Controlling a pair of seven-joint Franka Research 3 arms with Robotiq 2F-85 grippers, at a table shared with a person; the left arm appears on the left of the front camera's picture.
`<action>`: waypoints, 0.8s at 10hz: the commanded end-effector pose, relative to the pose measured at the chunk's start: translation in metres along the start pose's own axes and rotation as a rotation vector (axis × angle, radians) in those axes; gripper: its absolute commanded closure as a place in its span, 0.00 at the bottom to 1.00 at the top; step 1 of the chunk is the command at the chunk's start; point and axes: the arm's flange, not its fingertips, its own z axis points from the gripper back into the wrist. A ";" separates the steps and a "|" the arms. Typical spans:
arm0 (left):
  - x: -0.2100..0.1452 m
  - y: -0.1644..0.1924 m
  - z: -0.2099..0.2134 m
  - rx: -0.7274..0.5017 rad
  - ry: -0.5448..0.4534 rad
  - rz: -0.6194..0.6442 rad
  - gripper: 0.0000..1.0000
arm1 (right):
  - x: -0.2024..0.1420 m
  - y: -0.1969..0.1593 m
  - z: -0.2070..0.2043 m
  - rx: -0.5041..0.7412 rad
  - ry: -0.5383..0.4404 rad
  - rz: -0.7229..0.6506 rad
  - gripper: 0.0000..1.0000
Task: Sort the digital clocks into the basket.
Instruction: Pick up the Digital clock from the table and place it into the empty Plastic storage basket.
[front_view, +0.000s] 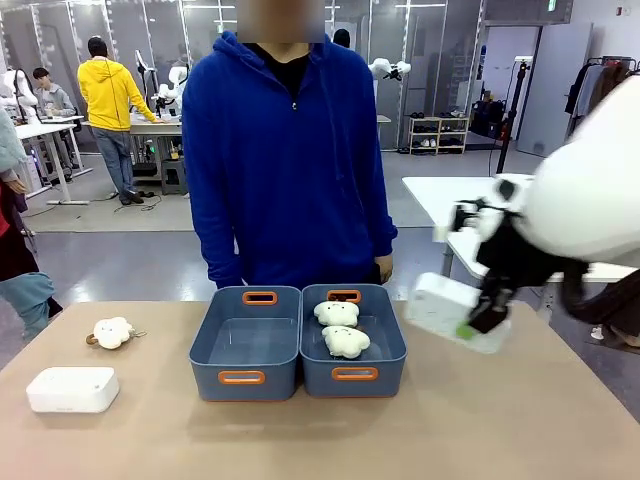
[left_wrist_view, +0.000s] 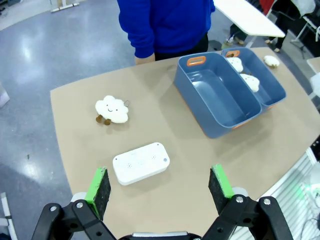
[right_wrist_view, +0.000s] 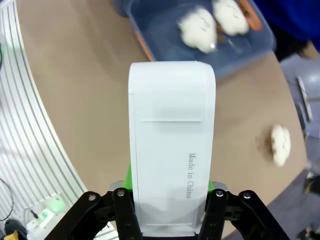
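Note:
One white digital clock (front_view: 455, 312) hangs tilted above the table, right of the baskets, with my right gripper (front_view: 470, 325) shut on it. In the right wrist view this clock (right_wrist_view: 172, 145) stands upright between the green pads of that gripper (right_wrist_view: 172, 192). A second clock (front_view: 72, 389) lies flat at the table's front left. My left gripper (left_wrist_view: 159, 185) hovers open above this clock (left_wrist_view: 141, 163), not touching it. Two blue-grey baskets adjoin at mid-table; the left basket (front_view: 245, 345) is empty (left_wrist_view: 215, 95).
The right basket (front_view: 385, 345) holds two cream plush toys (front_view: 340, 328). Another plush toy (front_view: 112, 332) lies on the table's left, and one more (right_wrist_view: 280, 144) on the right. A person in a blue hoodie (front_view: 290, 160) stands at the far edge.

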 end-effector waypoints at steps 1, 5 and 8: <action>0.001 0.000 -0.001 -0.003 0.001 -0.001 0.00 | 0.052 0.004 -0.022 0.048 0.009 0.090 0.65; 0.001 0.000 -0.001 -0.003 0.001 -0.001 0.00 | 0.187 0.063 -0.085 0.036 0.008 0.380 0.65; 0.001 0.000 -0.001 -0.003 0.001 -0.001 0.00 | 0.252 0.056 -0.132 0.029 0.036 0.460 0.65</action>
